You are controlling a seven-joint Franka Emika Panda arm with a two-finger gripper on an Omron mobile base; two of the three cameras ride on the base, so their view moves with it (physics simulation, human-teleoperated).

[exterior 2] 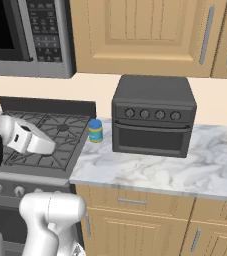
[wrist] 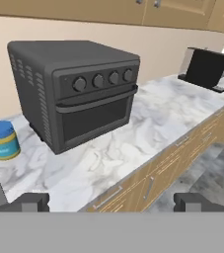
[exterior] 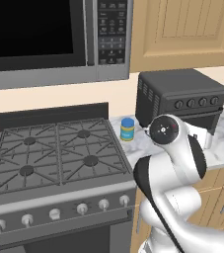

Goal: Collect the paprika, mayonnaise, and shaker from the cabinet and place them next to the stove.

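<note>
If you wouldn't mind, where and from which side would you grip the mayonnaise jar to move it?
Grip the mayonnaise jar around its round body, below the blue lid, fingers level. It stands upright on the marble counter between stove and toaster oven, so approaching from the front looks clearest, jaws wide open.

The white arm (exterior: pixel 177 168) rises from the base at the lower right of the left base view, folds at a dark-banded elbow, and ends in a round wrist joint facing the camera. In the right base view the same arm (exterior 2: pixel 22 140) comes up from the lower left, its forearm reaching to the right. The gripper (wrist: pixel 112 201) shows in the hand view — its two dark fingertips (wrist: pixel 32 201) stand far apart at the bottom edge, one at the left, one at the right. The jaws are spread wide — nothing sits between them and nothing touches either tip.
</note>
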